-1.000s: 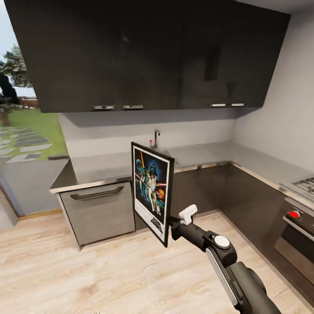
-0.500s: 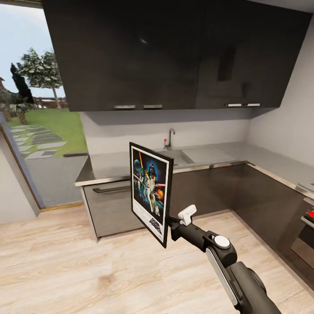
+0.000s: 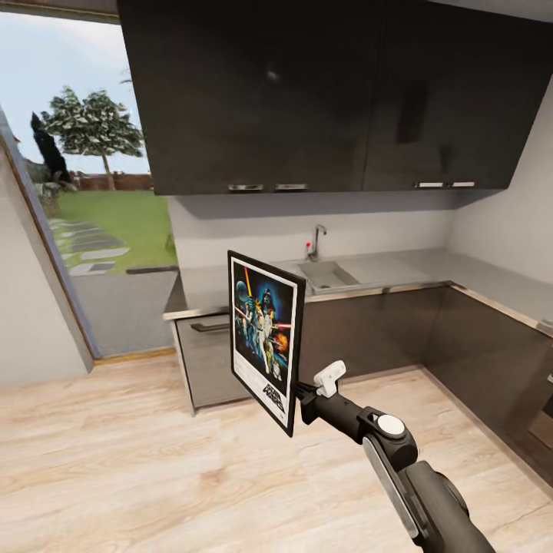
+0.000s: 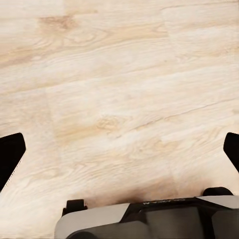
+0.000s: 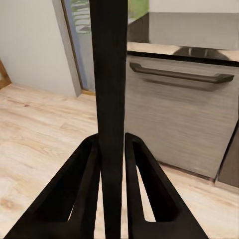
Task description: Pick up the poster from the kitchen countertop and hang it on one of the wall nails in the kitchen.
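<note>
The poster (image 3: 265, 338) stands upright in mid-air, black-framed, with colourful figures on dark blue and a white bottom strip. My right gripper (image 3: 301, 405) is shut on its lower right edge. In the right wrist view the poster's black edge (image 5: 109, 99) runs between the two dark fingers (image 5: 82, 184), which press on it from both sides. The kitchen countertop (image 3: 430, 270) is pale grey over dark cabinets, behind the poster, with a sink (image 3: 329, 274) and tap (image 3: 316, 240). My left gripper (image 4: 119, 149) hangs open over bare wooden floor (image 4: 119, 89), its fingertips (image 4: 10, 154) far apart.
Dark wall cabinets (image 3: 322, 92) hang above the counter. A glass door (image 3: 92, 223) at the left looks onto a garden. A grey drawer front with a handle (image 5: 181, 74) sits under the counter's left end. Light wooden floor (image 3: 115, 468) spreads in front.
The whole head view has swung to the left: counter and cabinets slid right, the hob and oven left the picture, more of the garden door shows. The poster stays the same in my right gripper.
</note>
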